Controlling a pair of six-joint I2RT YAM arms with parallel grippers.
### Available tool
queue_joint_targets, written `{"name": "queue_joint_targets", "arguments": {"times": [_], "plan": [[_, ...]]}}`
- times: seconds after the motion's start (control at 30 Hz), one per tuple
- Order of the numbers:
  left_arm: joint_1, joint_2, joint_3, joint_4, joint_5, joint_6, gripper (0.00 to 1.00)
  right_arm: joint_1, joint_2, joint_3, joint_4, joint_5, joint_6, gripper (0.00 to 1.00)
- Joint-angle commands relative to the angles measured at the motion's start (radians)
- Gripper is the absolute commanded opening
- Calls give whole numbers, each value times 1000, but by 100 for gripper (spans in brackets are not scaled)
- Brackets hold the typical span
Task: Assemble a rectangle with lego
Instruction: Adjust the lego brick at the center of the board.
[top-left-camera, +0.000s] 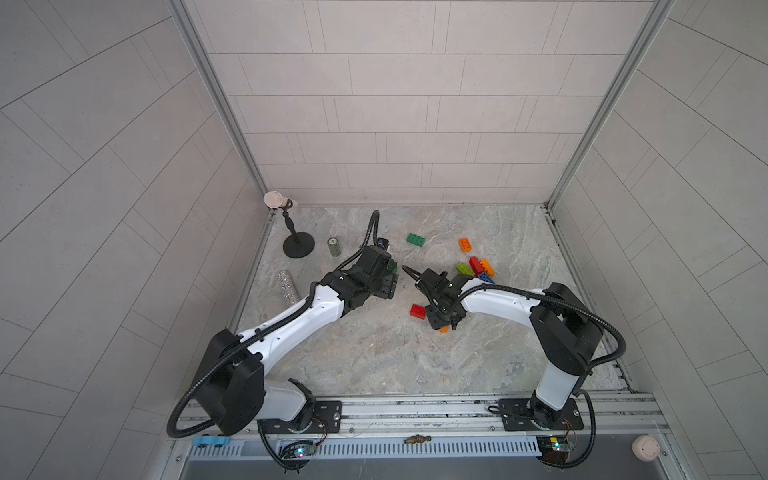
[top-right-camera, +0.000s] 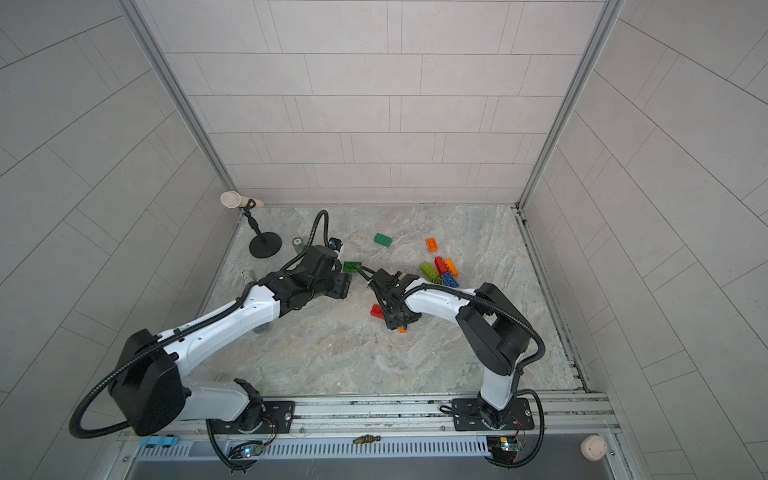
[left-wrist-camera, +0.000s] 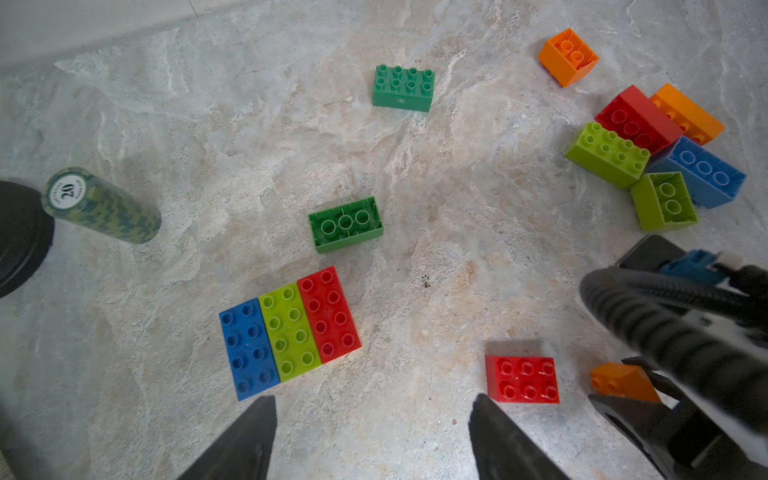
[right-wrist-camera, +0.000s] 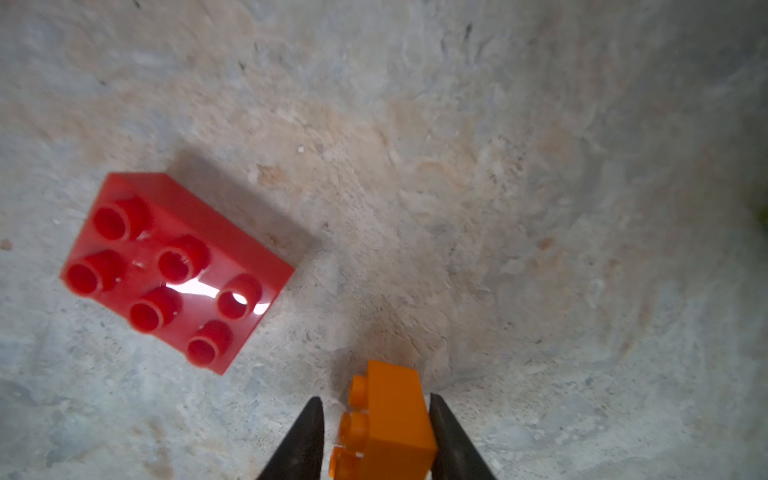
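In both top views the left arm (top-left-camera: 299, 320) reaches to mid-table. The right arm (top-left-camera: 498, 299) bends down beside a red six-stud brick (top-left-camera: 417, 311), and a small orange brick (top-left-camera: 444, 330) peeps out under its wrist. Farther back lie a green brick (top-left-camera: 415, 240), a lone orange brick (top-left-camera: 465, 244) and a heap of bricks (top-left-camera: 476, 268) in lime, red, orange and blue. In a top view a dark green brick (top-right-camera: 352, 267) shows just past the left arm's wrist. A poker-chip stack (top-left-camera: 333, 247), a glittery tube (top-left-camera: 287, 286) and a microphone stand (top-left-camera: 298, 245) sit along the table's left side.

In the left wrist view the left gripper (left-wrist-camera: 372, 440) hangs with its fingers spread wide and nothing between them. Just ahead of them a row of three bricks (left-wrist-camera: 289, 332), blue, lime and red, lies studs up with long sides touching on the marble-patterned tabletop (left-wrist-camera: 457, 208). The dark green brick lies a little beyond the row, apart from it, hollow side up. The red six-stud brick sits near one fingertip.

In the right wrist view the right gripper (right-wrist-camera: 376, 397) has its fingers close on either side of the small orange brick, which lies with its studs sideways. One finger is against the brick's smooth face and the other is a sliver off the studs. Whether they truly pinch it I cannot tell. The red six-stud brick lies nearby, studs up.
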Motion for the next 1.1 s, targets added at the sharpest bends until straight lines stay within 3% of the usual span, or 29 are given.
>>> {"name": "queue_joint_targets", "arguments": {"times": [0.0, 0.13, 0.33, 0.53, 0.8, 1.07], "plan": [[9, 43, 54, 24, 21, 6, 78, -23, -37, -18, -1, -47, -16, 33], [11, 83, 108, -19, 26, 5, 78, -56, -112, -66, 39, -232, -52, 23], [13, 90, 92, 13, 39, -2, 78, -64, -113, -141, 232, -585, 4, 23], [14, 72, 90, 9, 64, 12, 78, -153, -104, -242, 292, -558, 7, 26], [13, 6, 16, 57, 88, -13, 77, -245, -178, -346, 256, -508, -47, 37], [12, 12, 9, 75, 133, -22, 77, -297, -271, -359, 189, -483, -91, 47]]}}
